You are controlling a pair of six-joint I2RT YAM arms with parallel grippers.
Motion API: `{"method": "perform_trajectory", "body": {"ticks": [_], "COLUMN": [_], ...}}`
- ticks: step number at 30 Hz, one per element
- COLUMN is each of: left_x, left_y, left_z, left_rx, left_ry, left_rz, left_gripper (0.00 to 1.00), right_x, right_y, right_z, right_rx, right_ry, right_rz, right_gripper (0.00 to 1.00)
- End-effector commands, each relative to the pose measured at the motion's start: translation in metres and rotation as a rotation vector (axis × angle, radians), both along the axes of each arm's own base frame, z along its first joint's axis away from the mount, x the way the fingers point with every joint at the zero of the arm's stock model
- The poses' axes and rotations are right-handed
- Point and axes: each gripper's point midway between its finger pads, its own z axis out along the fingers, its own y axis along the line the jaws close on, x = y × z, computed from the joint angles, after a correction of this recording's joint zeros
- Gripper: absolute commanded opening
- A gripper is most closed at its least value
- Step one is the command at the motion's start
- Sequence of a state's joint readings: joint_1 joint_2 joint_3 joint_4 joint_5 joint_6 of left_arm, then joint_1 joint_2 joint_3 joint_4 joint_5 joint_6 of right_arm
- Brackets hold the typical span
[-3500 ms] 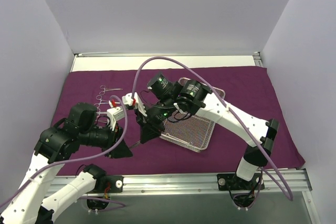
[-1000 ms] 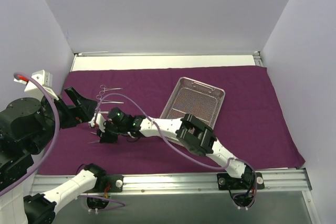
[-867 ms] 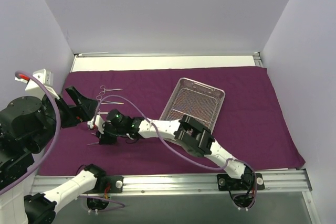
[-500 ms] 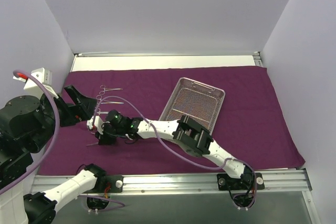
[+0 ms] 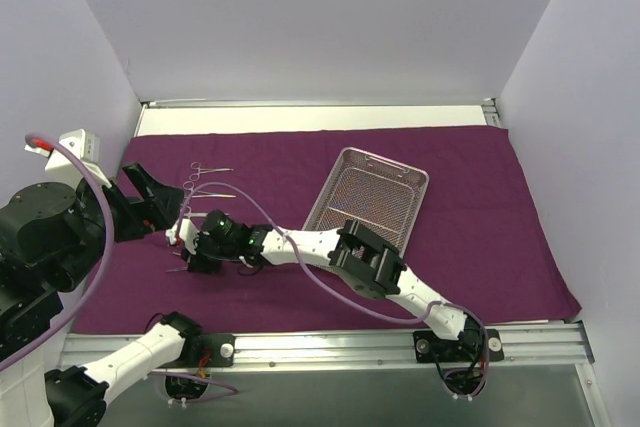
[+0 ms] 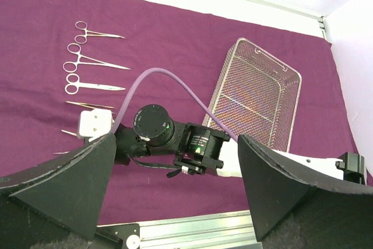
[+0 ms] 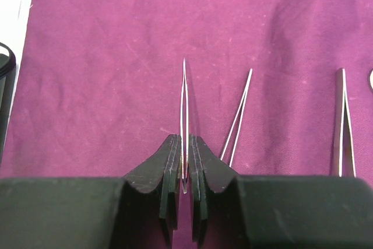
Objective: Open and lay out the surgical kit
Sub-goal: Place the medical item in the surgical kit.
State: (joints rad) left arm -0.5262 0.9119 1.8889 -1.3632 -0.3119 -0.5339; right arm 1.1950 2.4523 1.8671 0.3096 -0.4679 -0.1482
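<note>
As right fingers [image 7: 169, 158] pinch slim pointed silver tweezers [image 7: 184, 100] over purple cloth [image 7: 99, 56] | left fingers [image 6: 70, 185]: spread wide

I am counting one dark purple cloth wrap [image 5: 480, 187] and one wire-mesh tray [image 5: 370, 197]. Three ring-handled instruments are lying in a row: the far one [image 6: 102, 34], the middle one [image 6: 99, 61] and the near one [image 6: 96, 86]. Three tweezers are showing: a first pair [image 7: 184, 97], a second pair [image 7: 239, 109] and a third pair [image 7: 342, 121]. That is making six instruments in all. Two robot arms are showing: the left arm [image 5: 50, 247] and the right arm [image 5: 400, 282].
</note>
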Motion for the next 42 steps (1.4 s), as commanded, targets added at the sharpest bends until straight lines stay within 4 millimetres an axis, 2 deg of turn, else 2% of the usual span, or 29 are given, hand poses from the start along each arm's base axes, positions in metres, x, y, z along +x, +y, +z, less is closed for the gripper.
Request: {"method": "perform_trajectory", "body": {"ticks": [1,16,23,42], "left_x": [-0.021,-0.02,-0.02,-0.016], "left_y": [0.017,0.014,0.013,0.008], "left_z": [-0.035,-0.039,-0.039,-0.043], "left_rx": [0.114,0.114,0.112,0.108], "left_ry": [0.146,0.15,0.153,0.16], "left_rz": [0.008,-0.003,-0.006,-0.021], "left_gripper": [0.94,0.94,0.94,0.94], "right_x": [-0.007,-0.015,-0.016,-0.021], "right_y": [0.006,-0.002,-0.005,-0.004], "right_z": [0.001,-0.016,-0.022,-0.016], "right_rx": [0.027,0.007,-0.006,-0.003], "right_ry": [-0.012,0.019,0.025,0.017], "right_rz": [-0.005,-0.007,-0.006,0.003], "right_gripper": [0.0,0.02,0.09,0.33]}}
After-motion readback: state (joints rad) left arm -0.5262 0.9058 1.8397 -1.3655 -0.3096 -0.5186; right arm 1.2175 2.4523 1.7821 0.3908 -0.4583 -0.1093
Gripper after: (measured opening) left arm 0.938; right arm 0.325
